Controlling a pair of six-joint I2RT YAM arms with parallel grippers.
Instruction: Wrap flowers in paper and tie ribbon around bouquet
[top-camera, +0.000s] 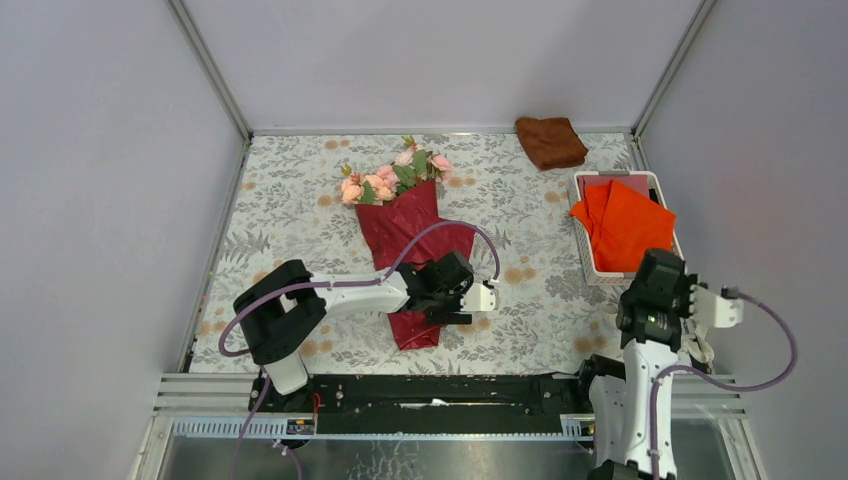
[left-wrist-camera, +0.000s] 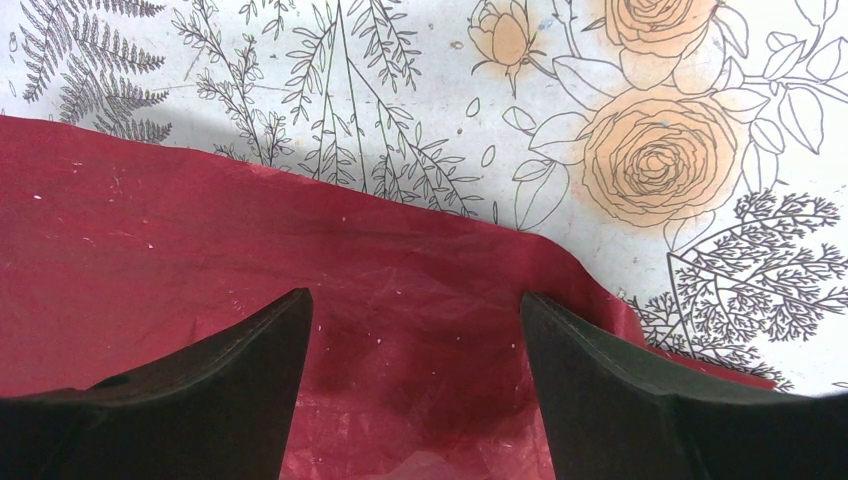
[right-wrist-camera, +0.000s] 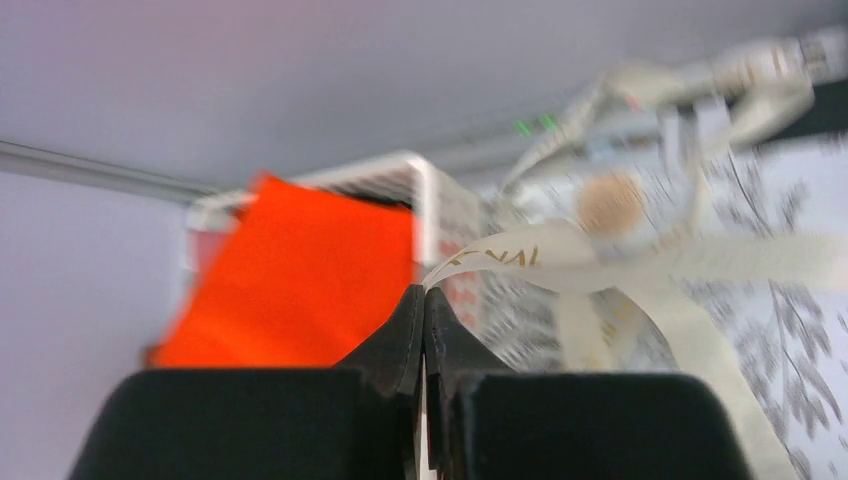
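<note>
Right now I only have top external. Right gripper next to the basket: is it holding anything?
Observer: Yes. The right wrist view shows the right gripper shut on the ribbon, pinched at the very tips.
Operator: And the left one?
Observer: The left wrist view shows the left gripper open, jaws wide apart with nothing between them. The dark red paper lies right under it.
</note>
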